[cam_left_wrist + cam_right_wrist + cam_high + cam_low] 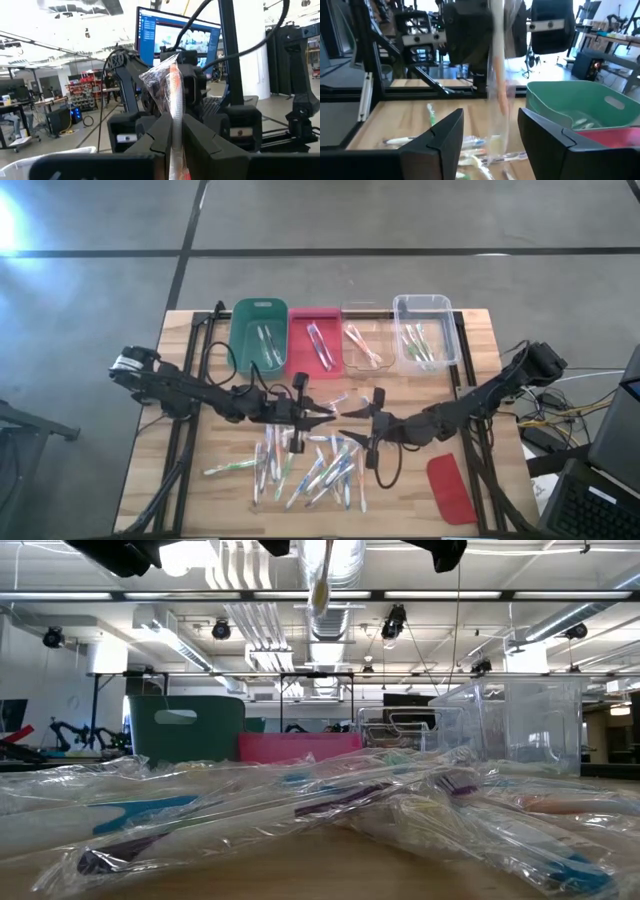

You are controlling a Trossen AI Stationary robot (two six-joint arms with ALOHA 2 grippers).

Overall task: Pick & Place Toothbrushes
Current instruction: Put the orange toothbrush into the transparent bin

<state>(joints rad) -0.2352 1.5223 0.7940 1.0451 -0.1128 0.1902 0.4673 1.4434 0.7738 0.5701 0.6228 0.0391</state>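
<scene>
Held toothbrush: a wrapped toothbrush (172, 90) with an orange accent is clamped between the fingers of the left tool (322, 417), above the middle of the worktop (200, 360).
Long axis: the brush stands upright across the fingers of the left tool; in the right wrist view it hangs upright before the parted fingers.
Right tool: its fingers stand apart with nothing between them, just beside the free end of the brush.
Nearer arm: the left arm carries the brush; a hand-over or release between the arms appears to be in hand, though which cannot be told.
Loose toothbrushes: a pile (305, 470) is spread on the worktop below both tools, towards the near edge.
Green bin (260, 335): a few brushes are inside.
Red bin (316, 340): one or two brushes with purple accents lie in it.
Clear bin (365, 345): pink or orange brushes are held; by colour, this is judged the likely goal.
Far clear bin (425, 330): green brushes are held.
Red lid (451, 490): it lies flat near the right corner, apart from the pile.
</scene>
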